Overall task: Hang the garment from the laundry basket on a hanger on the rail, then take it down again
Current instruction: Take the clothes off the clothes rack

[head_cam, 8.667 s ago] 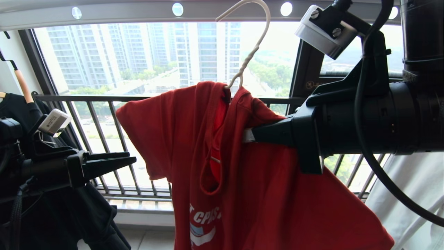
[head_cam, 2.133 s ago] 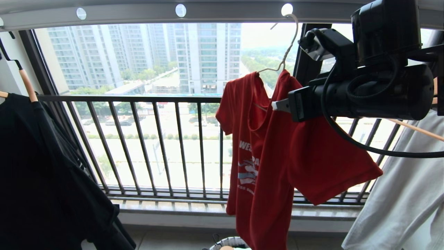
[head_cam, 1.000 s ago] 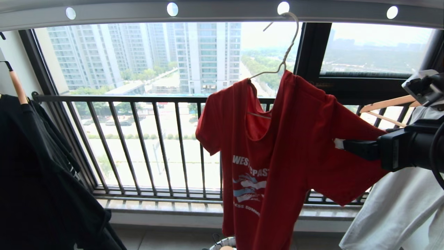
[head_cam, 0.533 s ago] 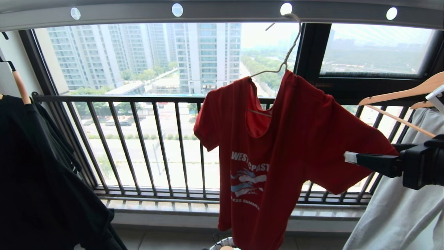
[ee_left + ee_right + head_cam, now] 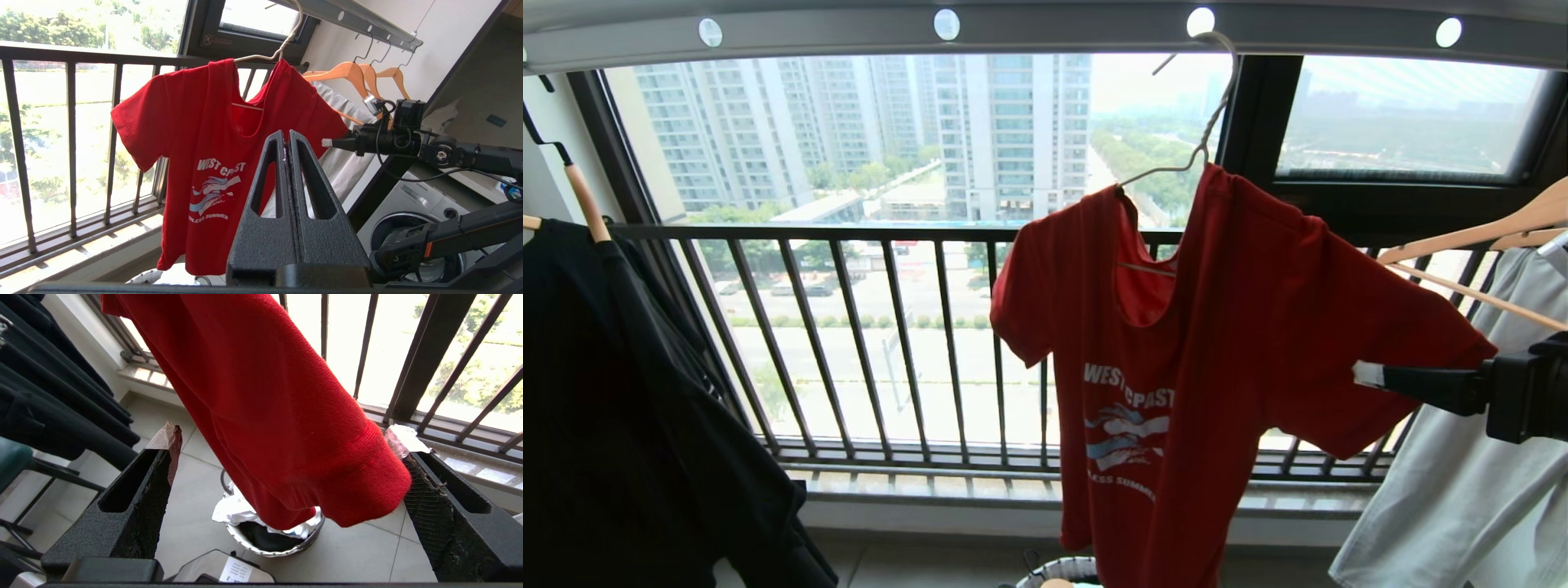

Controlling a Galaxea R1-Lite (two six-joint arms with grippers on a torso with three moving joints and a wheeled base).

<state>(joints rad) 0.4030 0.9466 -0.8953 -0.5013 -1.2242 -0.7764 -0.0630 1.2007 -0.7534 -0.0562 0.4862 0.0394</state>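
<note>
Hang part looks done: shirt [image 5: 1217, 343] on hanger [image 5: 1201, 122], hooked on rail [image 5: 1054, 28], above basket [image 5: 269, 539]; right gripper [image 5: 286, 457] jaws wide apart at sleeve, gripping nothing; left gripper [image 5: 287, 141] closed, empty; take-down left.

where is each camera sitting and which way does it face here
Head: up high, facing the window; red T-shirt on the wire hanger under the rail; right gripper at the sleeve.
Left wrist: behind the shut left gripper, facing the shirt and right arm.
Right wrist: between open jaws, looking down past the sleeve at the laundry basket.
All share the shirt.
</note>
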